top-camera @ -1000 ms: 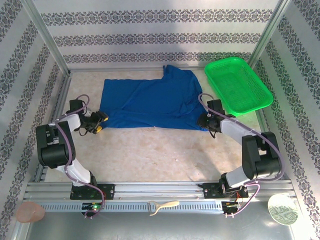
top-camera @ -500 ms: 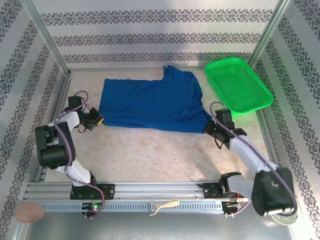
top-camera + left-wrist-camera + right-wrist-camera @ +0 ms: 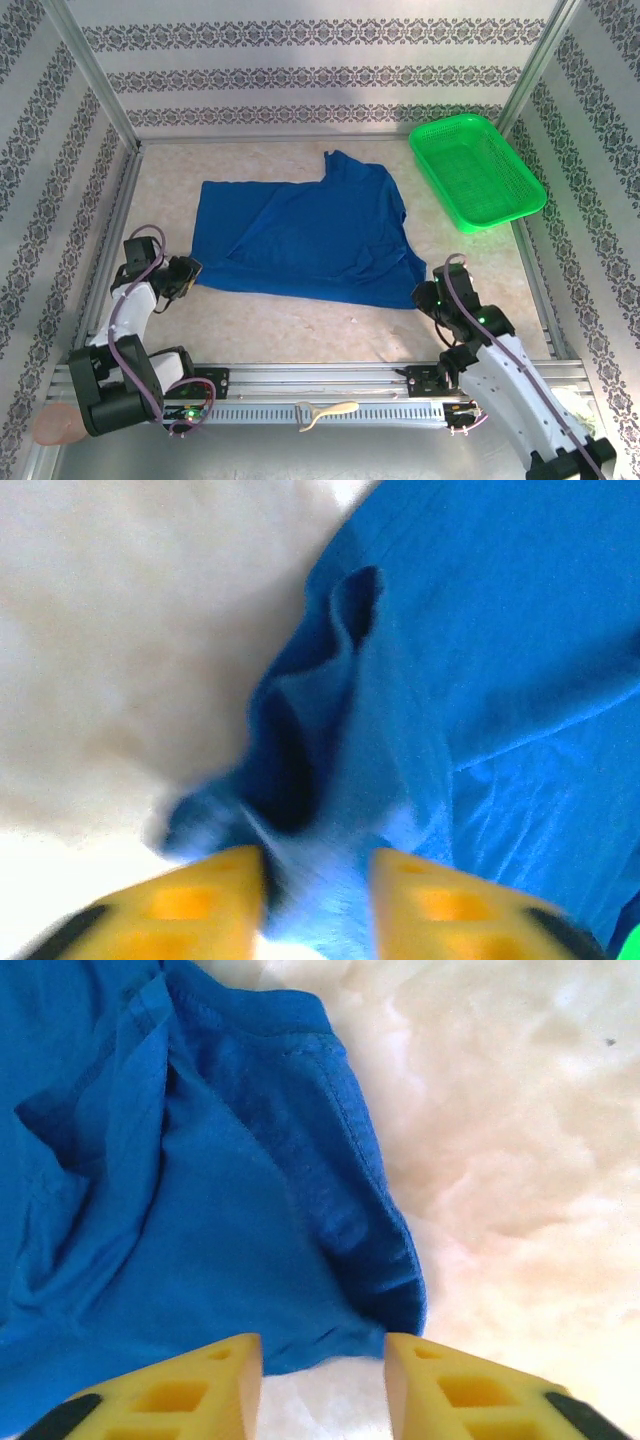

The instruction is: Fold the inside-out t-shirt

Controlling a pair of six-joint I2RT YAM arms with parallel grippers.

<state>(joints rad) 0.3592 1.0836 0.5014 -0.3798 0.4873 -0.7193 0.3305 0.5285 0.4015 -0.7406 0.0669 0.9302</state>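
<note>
T-shirt (image 3: 310, 235), one, flat near one green basket (image 3: 478, 172); left pincer (image 3: 318, 875) and right pincer (image 3: 323, 1360), both apart at its near corners.

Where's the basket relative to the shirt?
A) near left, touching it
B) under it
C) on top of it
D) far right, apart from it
D: in the top view the basket sits at the far right, with a gap between it and the shirt.
</note>
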